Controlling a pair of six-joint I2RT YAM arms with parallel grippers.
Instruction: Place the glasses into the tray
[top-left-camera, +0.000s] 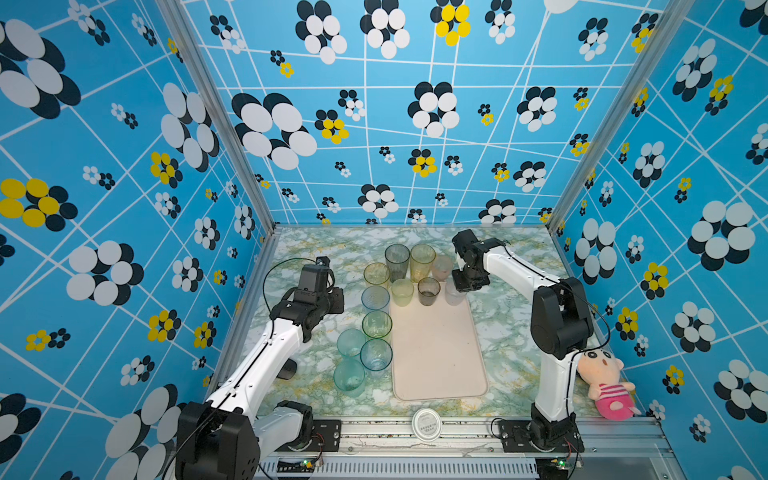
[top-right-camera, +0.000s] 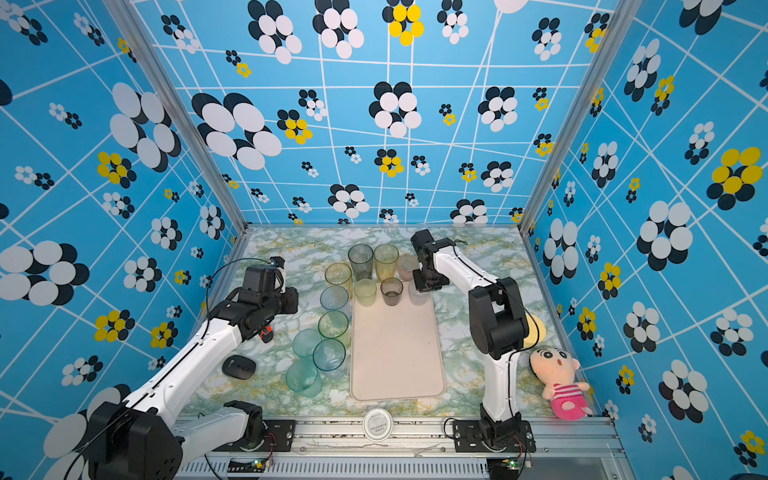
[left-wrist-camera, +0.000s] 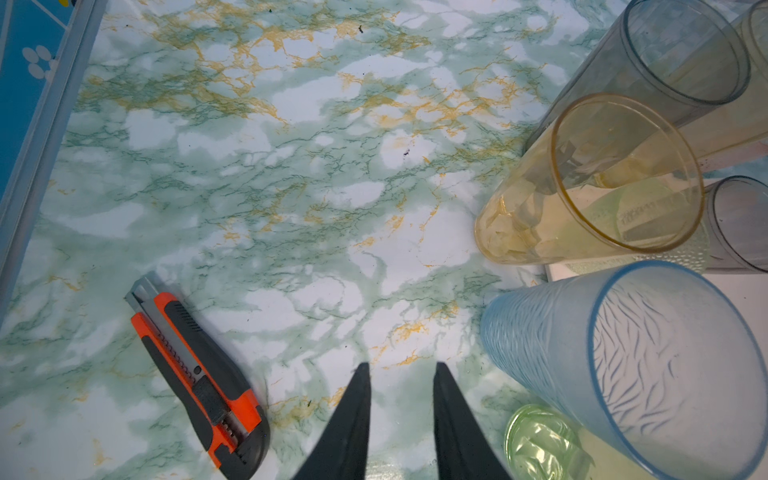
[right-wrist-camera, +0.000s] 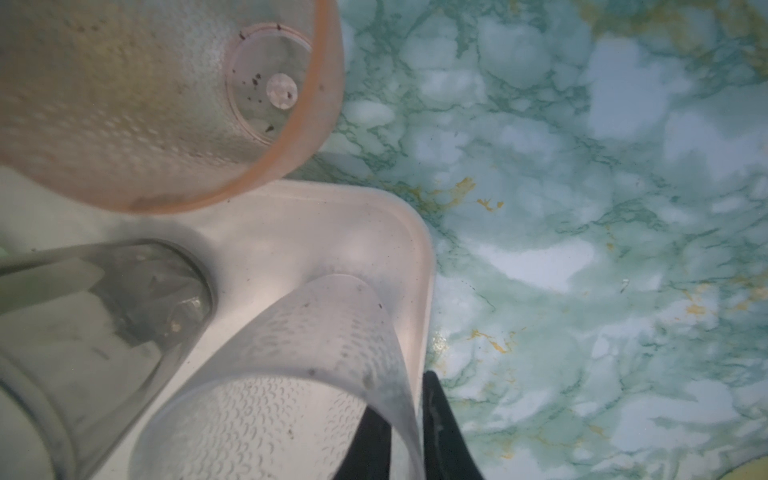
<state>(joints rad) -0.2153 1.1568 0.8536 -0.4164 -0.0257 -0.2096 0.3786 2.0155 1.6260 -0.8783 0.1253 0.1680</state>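
The pale tray (top-left-camera: 436, 353) lies mid-table. At its far end stand a yellow-green glass (top-left-camera: 402, 292), a smoky grey glass (top-left-camera: 428, 291) and a clear glass (top-left-camera: 454, 293). Several more glasses stand on the table behind and left of it, among them a pink one (top-left-camera: 441, 267) and a blue one (top-left-camera: 375, 298). My right gripper (right-wrist-camera: 409, 378) straddles the clear glass's (right-wrist-camera: 311, 332) wall, one finger inside and one outside, with a thin gap showing at the outer finger. My left gripper (left-wrist-camera: 401, 365) is open and empty over bare table, left of the blue glass (left-wrist-camera: 623, 353).
An orange box cutter (left-wrist-camera: 195, 374) lies on the table close to the left gripper. A dark mouse (top-right-camera: 238, 367) sits near the left arm. A round white lid (top-left-camera: 427, 424) rests on the front rail. A plush doll (top-left-camera: 606, 382) and yellow disc (top-right-camera: 534, 330) are at the right.
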